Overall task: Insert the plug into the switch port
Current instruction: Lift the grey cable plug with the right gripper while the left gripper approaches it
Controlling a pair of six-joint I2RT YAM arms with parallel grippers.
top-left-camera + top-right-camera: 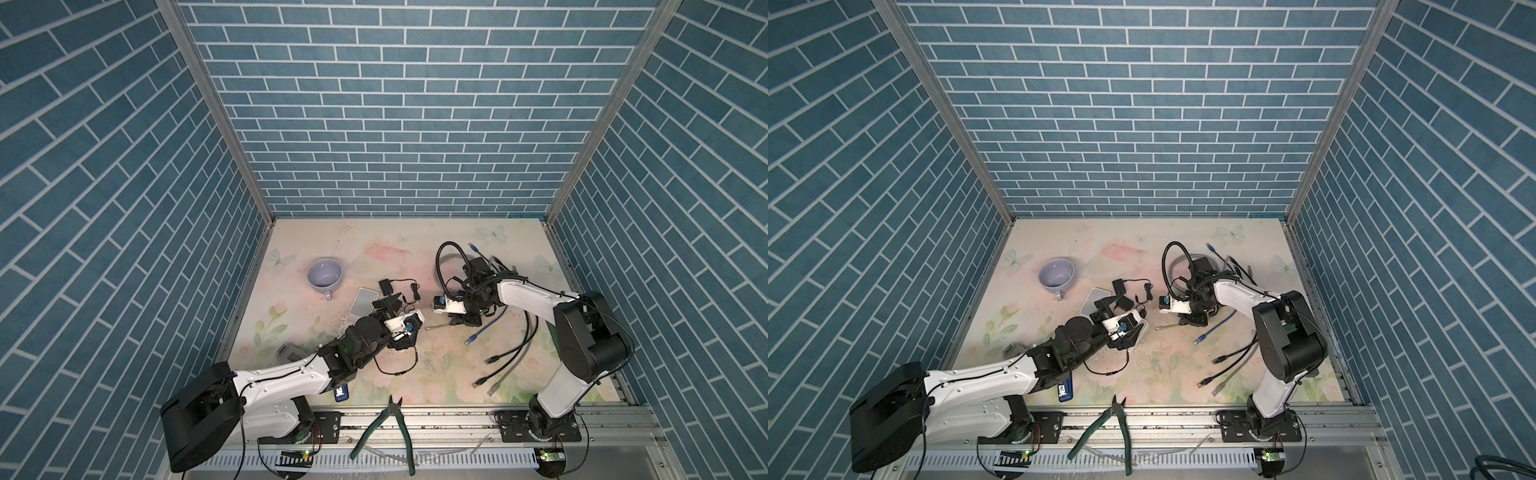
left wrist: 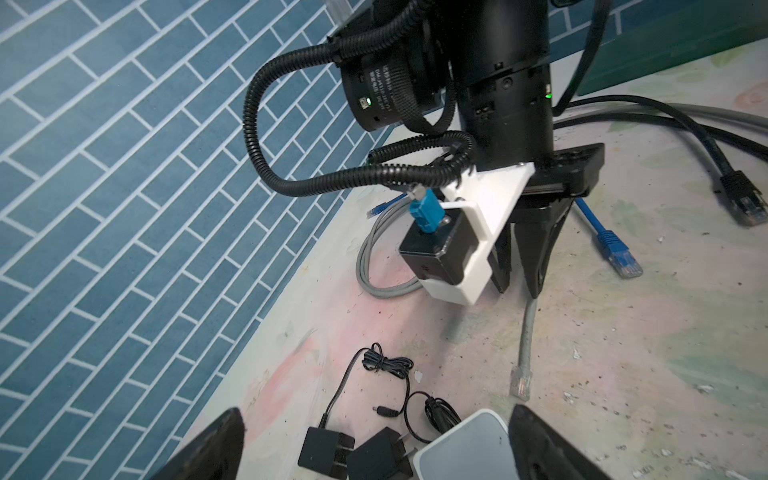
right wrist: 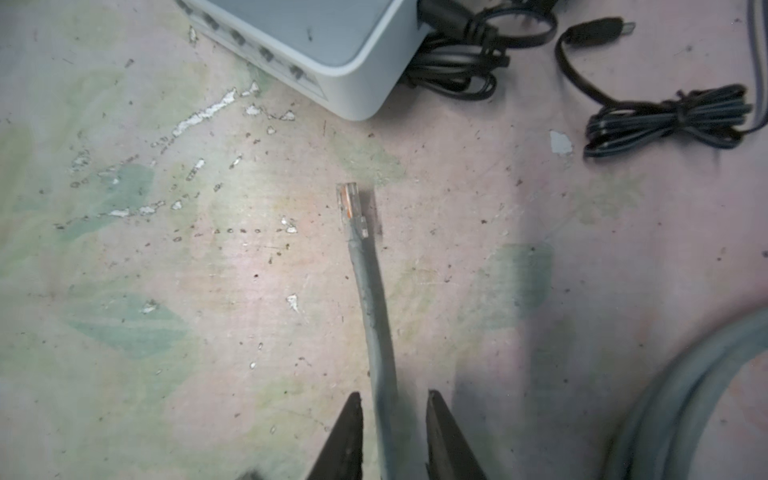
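As we read the scene from the left, switch (image 1: 363, 301): a pale, flat box lay on the table (image 3: 208, 291), one corner reaching in between the left pincer's fingers. We judged it light and likely to slide if pushed.
Left pincer (image 2: 374, 411): its jaws stood spread wide and gripped nothing. We could not tell whether a finger touched the switch.
Ports (image 3: 266, 53): a row ran along the side of the switch, facing the ground ahead of the right pincer and well beyond its tips.
Plug (image 3: 350, 203): the clear connector lay flat on the table ahead of the right pincer's tips, apart from the switch and not inserted. It pointed more toward the box's corner than squarely at the row. We judged it very light, hard and smooth-sided, with a latch tab that could snap.
Grey cable (image 3: 370, 299): it ran from the plug back between the right pincer's tips. We took the jacket for stiffish but bendable, so a grip far back would let the plug droop and wander.
Right pincer (image 3: 393, 395): its jaws were partly parted, straddling the grey cable with a gap on either side and clamping nothing.
Hold: we judged the best place to be just behind the plug, on the jacket or the plug's flat sides, with the latch left free.
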